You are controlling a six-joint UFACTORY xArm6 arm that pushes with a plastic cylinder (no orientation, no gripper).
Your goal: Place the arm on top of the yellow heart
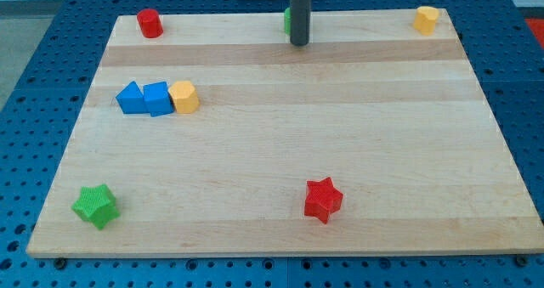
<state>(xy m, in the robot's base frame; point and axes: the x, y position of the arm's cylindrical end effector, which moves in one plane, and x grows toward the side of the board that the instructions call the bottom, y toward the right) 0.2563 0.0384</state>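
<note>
My tip (pixel 299 43) rests on the wooden board (pixel 280 152) near the middle of the view's top edge. A yellow block (pixel 427 19) that looks like a heart sits at the board's top right corner, far to the right of my tip. A second yellow block (pixel 184 96), looking six-sided, lies at the left, touching a blue block. A green block (pixel 287 19) is partly hidden behind the rod, just left of and above my tip.
A red cylinder (pixel 150 23) stands at the top left. A blue triangular block (pixel 129 98) and a blue cube (pixel 157 98) sit in a row with the left yellow block. A green star (pixel 95 206) lies bottom left, a red star (pixel 322 200) bottom centre.
</note>
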